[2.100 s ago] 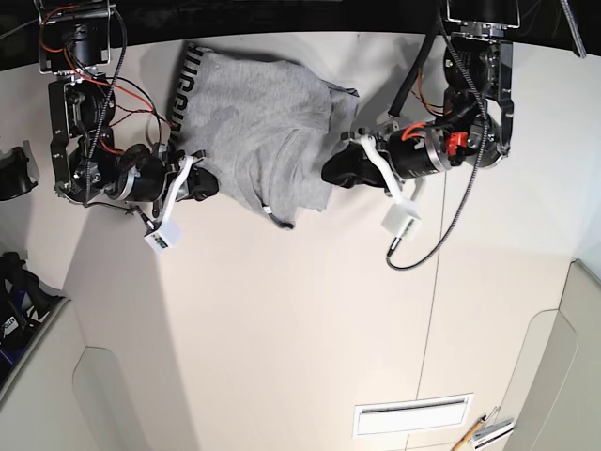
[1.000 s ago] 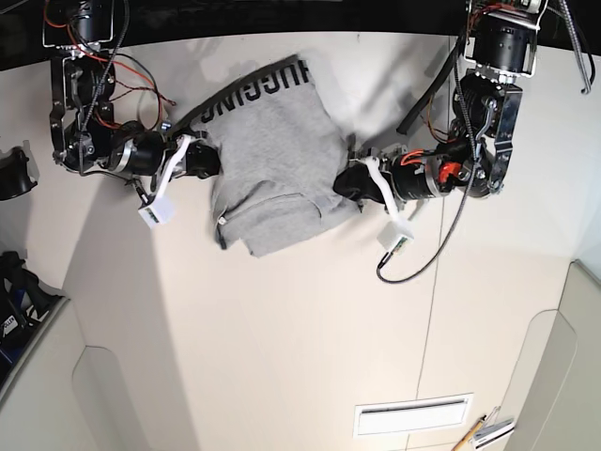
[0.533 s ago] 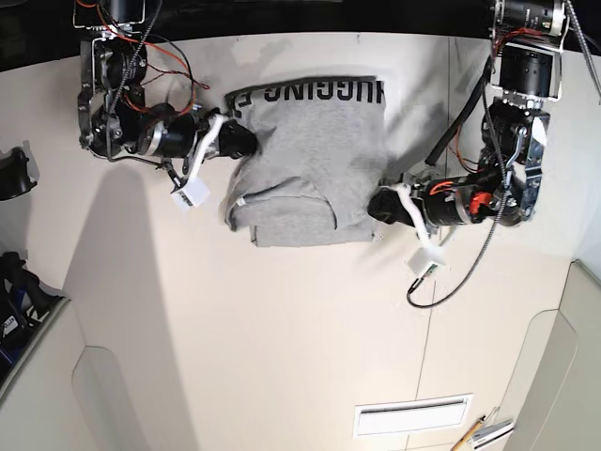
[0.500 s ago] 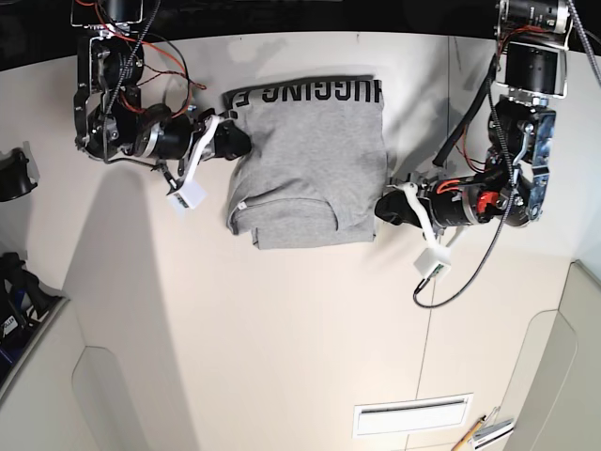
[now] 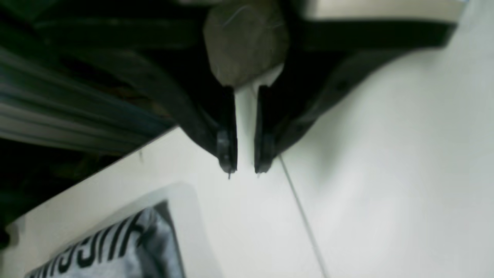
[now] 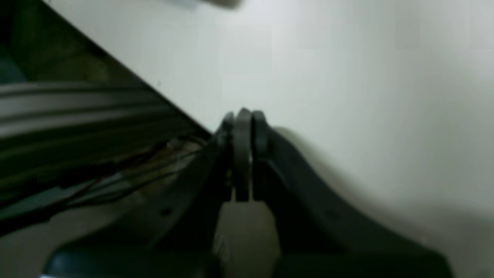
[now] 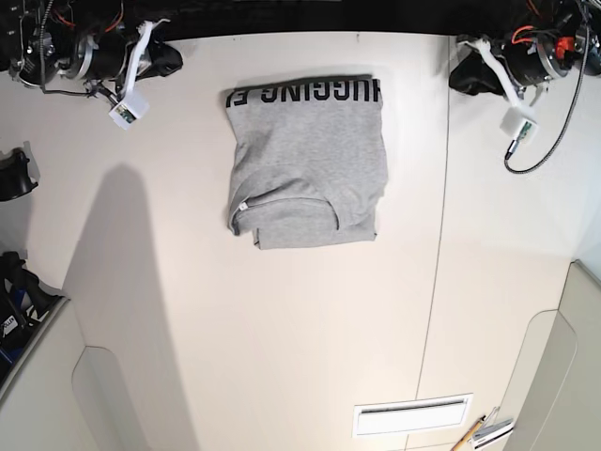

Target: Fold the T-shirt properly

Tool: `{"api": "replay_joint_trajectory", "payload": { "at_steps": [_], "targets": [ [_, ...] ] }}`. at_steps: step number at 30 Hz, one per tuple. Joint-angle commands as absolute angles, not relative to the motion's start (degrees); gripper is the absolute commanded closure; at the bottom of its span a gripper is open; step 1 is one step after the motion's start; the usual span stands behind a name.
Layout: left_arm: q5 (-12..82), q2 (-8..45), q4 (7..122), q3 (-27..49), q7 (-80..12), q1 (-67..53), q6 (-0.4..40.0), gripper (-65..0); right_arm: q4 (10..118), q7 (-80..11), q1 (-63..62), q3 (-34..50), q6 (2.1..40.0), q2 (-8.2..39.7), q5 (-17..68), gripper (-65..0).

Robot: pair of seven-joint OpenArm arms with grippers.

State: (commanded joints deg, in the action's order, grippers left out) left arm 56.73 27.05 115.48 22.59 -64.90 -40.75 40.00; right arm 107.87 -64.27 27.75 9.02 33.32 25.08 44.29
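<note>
The T-shirt (image 7: 305, 160) lies folded into a grey rectangle at the top middle of the table, with black lettering along its far edge and a smaller folded layer at its near edge. One lettered corner of the T-shirt (image 5: 115, 251) shows in the left wrist view. My left gripper (image 7: 457, 77) is drawn back to the far right corner, well apart from the cloth. In its wrist view the left gripper (image 5: 245, 162) is shut to a narrow slit, holding nothing. My right gripper (image 7: 174, 58) sits at the far left corner. The right gripper (image 6: 243, 116) is shut and empty.
A seam (image 7: 437, 235) runs down the table right of the shirt. A white slotted vent (image 7: 411, 414) and a pencil (image 7: 470, 434) lie near the front right. Dark objects (image 7: 14, 174) stand off the left edge. The table's far edge (image 7: 300, 28) meets black.
Both grippers have let go of the shirt's sides and pulled back to the far corners. The shirt, dragged and turned earlier, now lies still and square.
</note>
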Motion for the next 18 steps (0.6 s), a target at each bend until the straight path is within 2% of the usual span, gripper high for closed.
{"api": "replay_joint_trajectory", "payload": {
  "at_steps": [6, 13, 15, 18],
  "targets": [
    [48.75, 21.65, 115.26, 22.87, -58.59, -55.46, 40.0, -9.5, 107.77, -62.59, 35.35, 5.98, 33.45, 29.85, 44.4, 0.0],
    [28.64, 21.17, 105.8, 12.38, -45.6, -66.06, 40.0, -9.6, 106.15, -62.48, 37.36, -9.06, 33.45, 36.97, 42.26, 0.0],
    [22.57, 23.2, 99.0, 7.42, -39.2, -65.6, 40.0, -12.5, 103.79, -60.36, 37.39, -12.97, 33.43, 37.1, 38.85, 0.0],
    [14.52, 28.01, 85.01, -0.25, -19.46, -62.54, 40.0, -23.6, 96.79, -51.48, 37.32, -18.96, 33.41, 36.95, 31.79, 0.0]
  ]
}}
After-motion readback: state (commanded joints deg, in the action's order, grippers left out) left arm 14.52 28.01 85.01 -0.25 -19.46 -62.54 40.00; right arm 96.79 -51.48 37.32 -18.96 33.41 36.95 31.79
